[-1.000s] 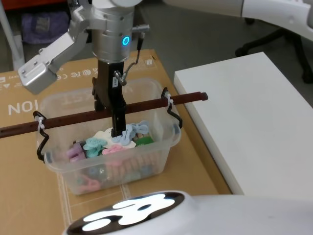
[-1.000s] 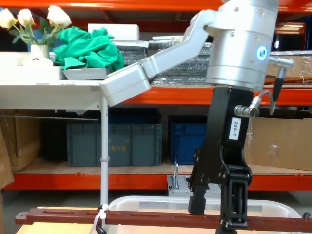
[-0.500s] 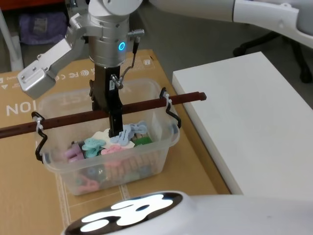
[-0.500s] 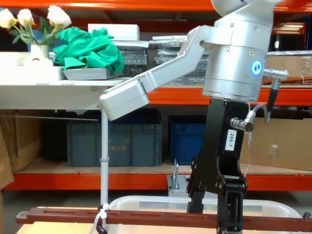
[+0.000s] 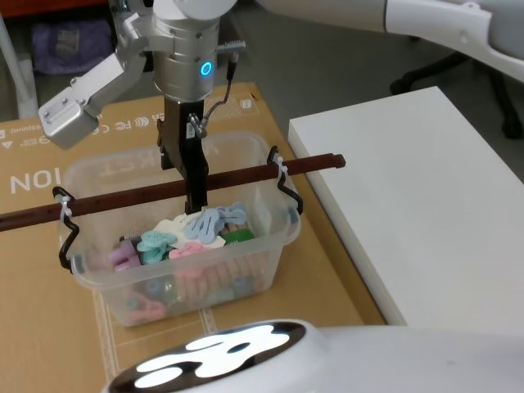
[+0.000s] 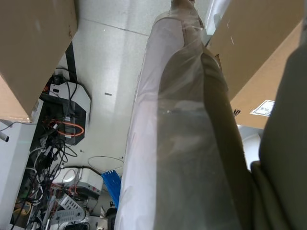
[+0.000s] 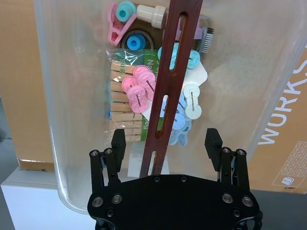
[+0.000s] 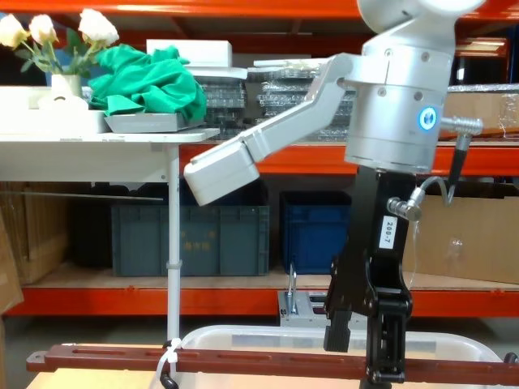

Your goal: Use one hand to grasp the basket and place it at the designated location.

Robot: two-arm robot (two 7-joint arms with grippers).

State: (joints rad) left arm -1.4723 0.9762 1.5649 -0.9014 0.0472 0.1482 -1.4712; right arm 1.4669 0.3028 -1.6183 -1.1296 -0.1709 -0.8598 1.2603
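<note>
Label (image 8: 387,236) "200-7" sits above right claw (image 7: 165,140), spread astride basket (image 5: 205,286) handle (image 5: 246,173).

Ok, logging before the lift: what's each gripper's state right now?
Right gripper: open, jaws either side of the handle of the basket, not gripping it.
Left gripper: cannot be told.

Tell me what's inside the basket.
Pastel plastic clips and wooden clothespins lie in the basket. The handle bar and right gripper cover part of the pile; anything beneath is hidden.
</note>
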